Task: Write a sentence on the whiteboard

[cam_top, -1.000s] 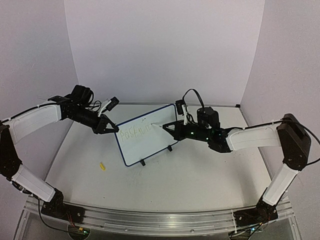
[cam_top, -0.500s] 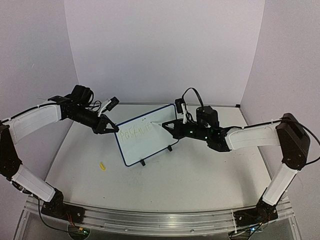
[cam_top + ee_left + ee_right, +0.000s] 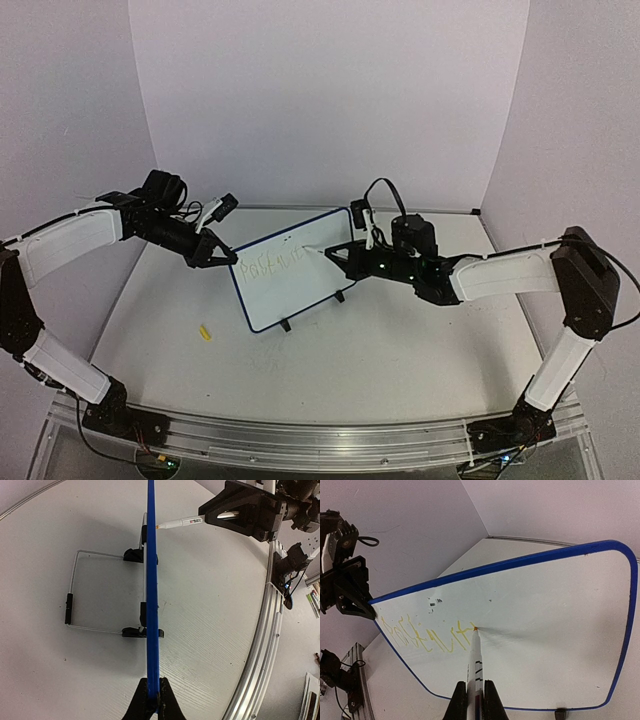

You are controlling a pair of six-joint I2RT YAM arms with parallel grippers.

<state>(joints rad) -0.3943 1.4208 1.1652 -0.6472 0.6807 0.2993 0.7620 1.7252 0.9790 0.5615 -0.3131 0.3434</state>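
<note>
Top external: one whiteboard [image 3: 297, 297], one sentence [image 3: 274, 267], one marker [image 3: 314, 250], one yellow cap [image 3: 205, 332]

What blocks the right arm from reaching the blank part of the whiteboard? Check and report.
Probably yes; nothing visible blocks it. The right gripper holds the marker with its tip on the whiteboard, just past the yellow writing; the surface beyond is bare. The left gripper only clamps the opposite edge.

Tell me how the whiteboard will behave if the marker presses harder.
Thin and probably light, the whiteboard could slide or tip, though its wire prop likely resists. Its straight edge suggests stiffness. The left jaws pinching it should steady it.
</note>
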